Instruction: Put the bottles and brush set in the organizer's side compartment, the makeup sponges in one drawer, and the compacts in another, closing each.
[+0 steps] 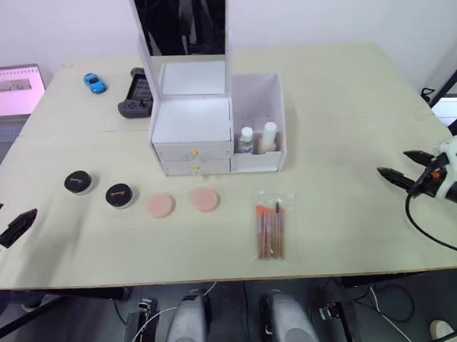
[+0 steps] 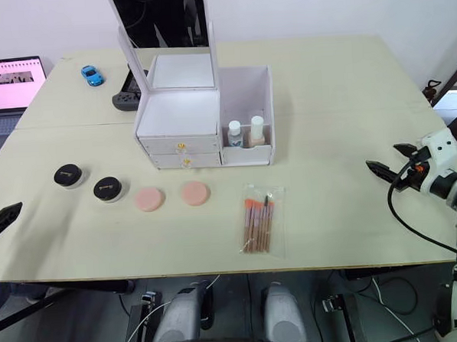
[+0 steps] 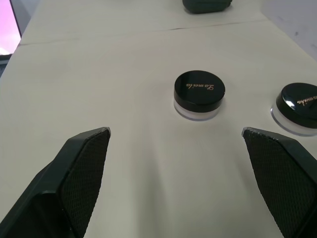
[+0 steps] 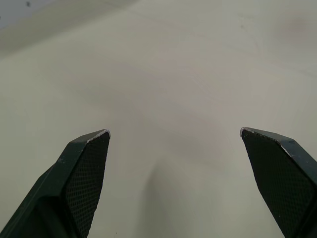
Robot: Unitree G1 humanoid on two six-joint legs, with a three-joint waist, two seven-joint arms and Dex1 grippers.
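Lying flat before the organizer (image 1: pixel 211 133), the bagged brush set (image 1: pixel 269 226) is judged light, slippery, best pinched across its middle; both the left gripper (image 1: pixel 7 226) and right gripper (image 1: pixel 406 166) are held apart, empty.

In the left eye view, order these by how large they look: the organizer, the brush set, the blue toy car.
1. organizer
2. brush set
3. blue toy car, though it sits farther from the camera.

White-cased right claw (image 1: pixel 401 167), black textured fingers, black cable.
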